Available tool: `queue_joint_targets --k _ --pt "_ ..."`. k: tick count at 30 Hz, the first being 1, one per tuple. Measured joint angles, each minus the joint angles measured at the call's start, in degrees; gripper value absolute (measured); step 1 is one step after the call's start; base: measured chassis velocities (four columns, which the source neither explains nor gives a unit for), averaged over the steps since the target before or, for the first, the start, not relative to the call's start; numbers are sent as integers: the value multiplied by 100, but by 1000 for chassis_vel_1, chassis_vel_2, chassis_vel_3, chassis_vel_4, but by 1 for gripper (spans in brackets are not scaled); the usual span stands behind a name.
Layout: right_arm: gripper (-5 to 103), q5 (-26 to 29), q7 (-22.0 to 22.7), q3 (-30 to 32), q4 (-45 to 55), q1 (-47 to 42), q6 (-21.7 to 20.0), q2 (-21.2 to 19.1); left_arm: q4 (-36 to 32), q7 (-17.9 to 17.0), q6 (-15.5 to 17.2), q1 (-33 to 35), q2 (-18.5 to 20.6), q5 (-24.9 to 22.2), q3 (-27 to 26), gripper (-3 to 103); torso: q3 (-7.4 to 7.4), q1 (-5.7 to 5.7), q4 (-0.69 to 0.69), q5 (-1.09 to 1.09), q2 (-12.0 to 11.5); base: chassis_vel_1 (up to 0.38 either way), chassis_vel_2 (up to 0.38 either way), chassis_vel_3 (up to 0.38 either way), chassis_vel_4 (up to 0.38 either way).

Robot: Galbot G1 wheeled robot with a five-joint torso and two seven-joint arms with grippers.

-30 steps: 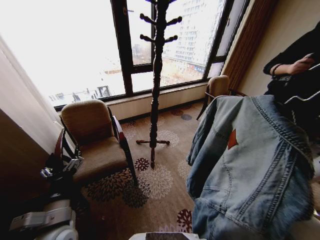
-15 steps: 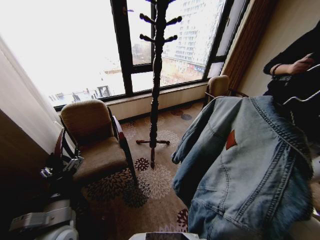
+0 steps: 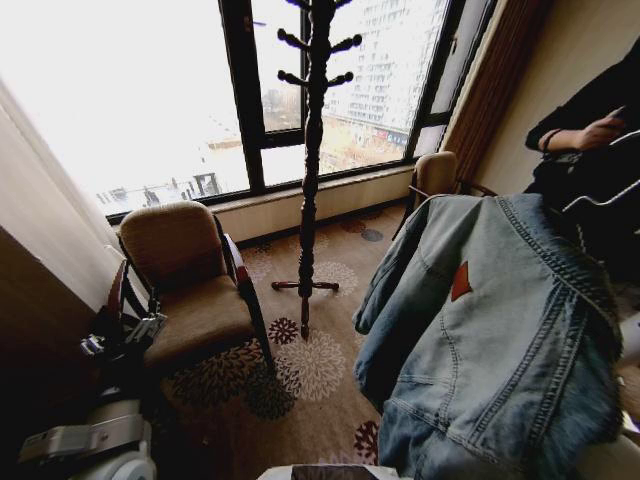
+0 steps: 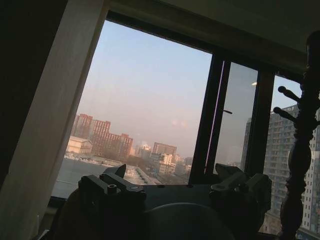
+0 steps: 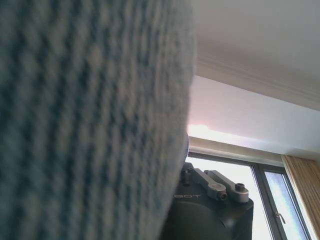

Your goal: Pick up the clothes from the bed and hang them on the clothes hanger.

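The clothes, a faded light blue denim jacket [image 3: 500,340], hang in the air at the right of the head view with the orange-red inner label [image 3: 461,281] facing me. Blurred denim [image 5: 90,120] lies right over my right gripper [image 5: 212,187], covering most of it. A thin pale line [image 3: 600,195], perhaps the clothes hanger, crosses a person's dark clothes just behind the jacket's collar. My left gripper [image 4: 177,187] is parked low at the left beside the armchair, open and holding nothing. The bed is out of view.
A tall dark wooden coat stand [image 3: 312,160] rises before the window, its feet on the patterned carpet [image 3: 320,365]. A brown armchair [image 3: 190,280] stands at the left and a second chair [image 3: 437,172] by the far right wall. A person's arm [image 3: 585,128] is at the right edge.
The jacket's hanging left side swung out to the left and has come partly back. My left arm has not moved.
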Motion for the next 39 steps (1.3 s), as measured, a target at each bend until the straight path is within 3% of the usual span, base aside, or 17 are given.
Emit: queue_joint_targets --k 39 --pt "21 -55 2 108 65 -190 45 99 0 25 -64 35 12 -1 -2 100 0 1 1 0 -1 -199 204 203 -199"
